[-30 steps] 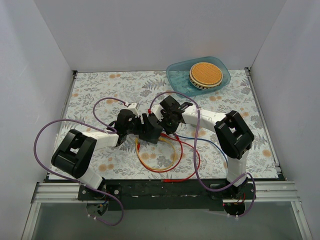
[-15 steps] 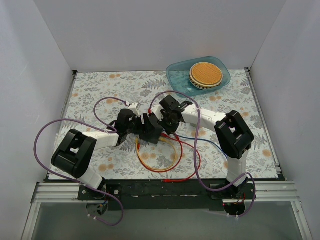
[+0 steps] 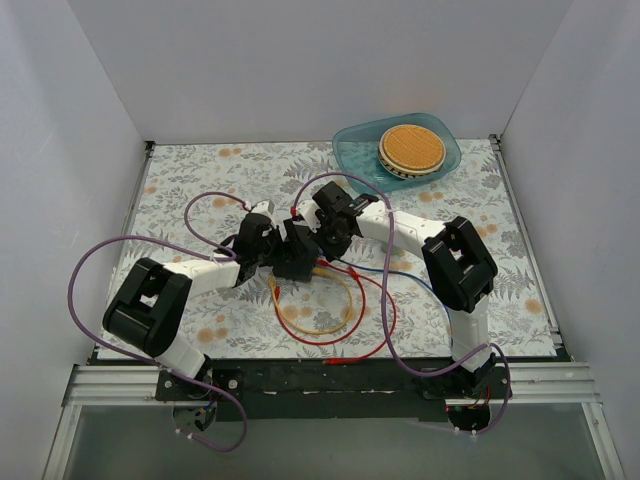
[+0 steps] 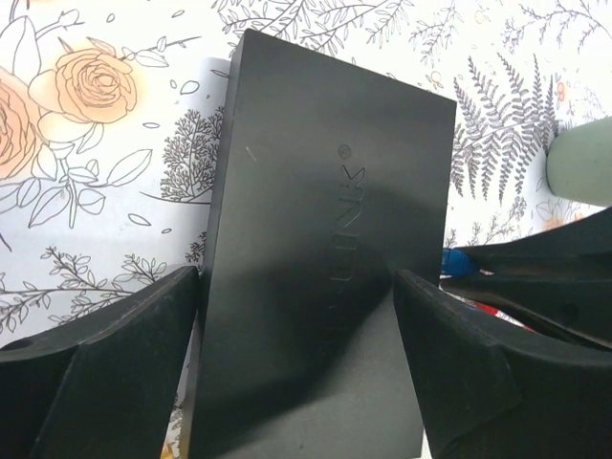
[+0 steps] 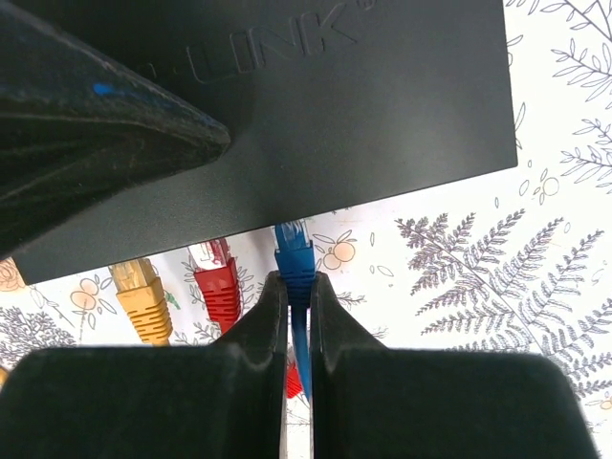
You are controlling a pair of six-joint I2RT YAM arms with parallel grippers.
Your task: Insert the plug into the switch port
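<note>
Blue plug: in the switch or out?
Not fully in. The blue plug, held by the right gripper, meets the switch edge, its body outside. Whether its tip entered a port: cannot tell.

High overhead camera; close wrist cameras share switch [image 4: 325, 220].

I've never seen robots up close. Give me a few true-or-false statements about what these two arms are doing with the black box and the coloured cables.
1. The right pincer is pinching a blue plug. True.
2. The black box lies in the blue dish. False: it is clamped in the left pincer over the flowered table, apart from the dish.
3. The blue plug's tip points at the black box's edge. True.
4. Blue is the only plug colour here. False: a red plug and a yellow plug lie beside it.
</note>
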